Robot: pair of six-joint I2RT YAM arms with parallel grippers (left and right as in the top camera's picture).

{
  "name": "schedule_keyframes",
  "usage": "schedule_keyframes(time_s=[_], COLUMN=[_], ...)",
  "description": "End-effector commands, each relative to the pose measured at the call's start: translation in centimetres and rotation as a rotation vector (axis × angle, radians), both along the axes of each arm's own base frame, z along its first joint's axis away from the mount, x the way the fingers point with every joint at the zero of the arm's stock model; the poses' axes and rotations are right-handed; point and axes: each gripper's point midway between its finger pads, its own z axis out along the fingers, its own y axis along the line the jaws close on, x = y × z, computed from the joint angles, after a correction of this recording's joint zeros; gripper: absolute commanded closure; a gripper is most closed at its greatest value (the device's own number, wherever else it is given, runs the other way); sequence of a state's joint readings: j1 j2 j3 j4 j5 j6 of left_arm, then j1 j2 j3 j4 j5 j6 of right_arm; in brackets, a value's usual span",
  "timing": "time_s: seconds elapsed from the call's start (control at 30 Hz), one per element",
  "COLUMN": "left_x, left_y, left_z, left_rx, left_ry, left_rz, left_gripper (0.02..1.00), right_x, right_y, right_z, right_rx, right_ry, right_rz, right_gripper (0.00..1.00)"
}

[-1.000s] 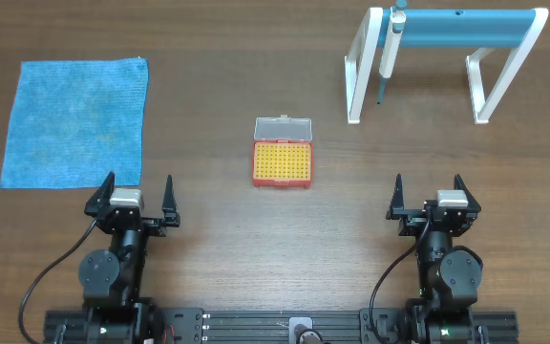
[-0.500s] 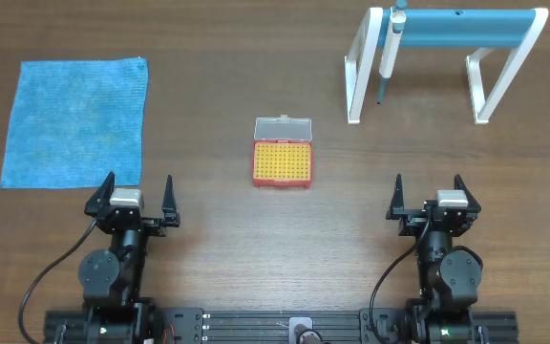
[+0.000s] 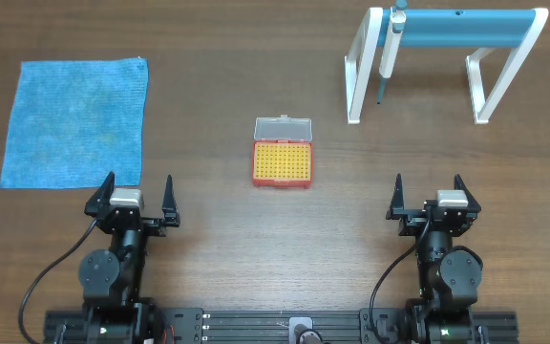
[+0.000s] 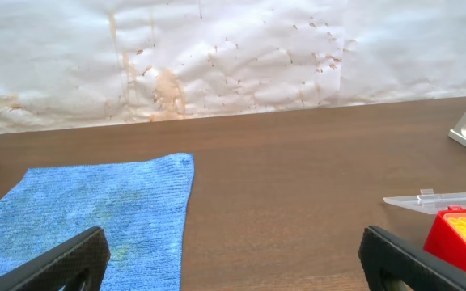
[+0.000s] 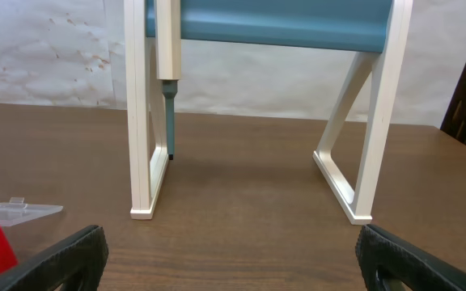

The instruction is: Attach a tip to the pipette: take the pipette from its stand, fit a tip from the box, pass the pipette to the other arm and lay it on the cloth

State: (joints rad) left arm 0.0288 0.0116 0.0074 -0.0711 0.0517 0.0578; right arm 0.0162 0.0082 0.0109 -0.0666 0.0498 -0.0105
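Pipette [image 3: 389, 53] untouched, hanging at the left end of the stand [image 3: 466, 29]. Left to right: cloth [image 3: 74, 124] flat at bench's far-left corner; left gripper [image 3: 138, 182] near front edge, jaws apart, empty; tip box [image 3: 283, 164] mid-bench, lid open; right gripper [image 3: 428, 182] near front edge, jaws apart, empty; stand at far-right corner. Pipette likely light, rigid, smooth plastic. Best to grip the thick white body, not the thin lower shaft.

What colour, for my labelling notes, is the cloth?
Blue; the cloth shows best in the top view.
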Motion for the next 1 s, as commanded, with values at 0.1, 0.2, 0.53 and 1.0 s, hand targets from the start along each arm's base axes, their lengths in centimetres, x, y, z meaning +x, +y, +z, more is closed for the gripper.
schedule_keyframes(time_s=[0.1,0.2,0.53,1.0], left_x=[0.0,0.0,0.0,0.0], left_y=[0.2,0.2,0.2,0.2], left_z=[-0.1,-0.1,-0.1,-0.1], left_rx=[-0.008,-0.008,-0.008,-0.008], left_ry=[0.002,0.002,0.002,0.001], left_rz=[0.012,0.012,0.012,0.012], left_gripper=[0.023,0.023,0.023,0.023], right_x=[0.0,0.0,0.0,0.4], right_y=[0.4,0.4,0.4,0.4], right_z=[-0.2,-0.2,-0.2,0.9], right_rx=[-0.012,-0.012,-0.012,0.070], right_ry=[0.001,0.001,0.000,0.077], right_rz=[0.024,0.024,0.024,0.014], right_gripper=[0.007,0.005,0.005,0.007])
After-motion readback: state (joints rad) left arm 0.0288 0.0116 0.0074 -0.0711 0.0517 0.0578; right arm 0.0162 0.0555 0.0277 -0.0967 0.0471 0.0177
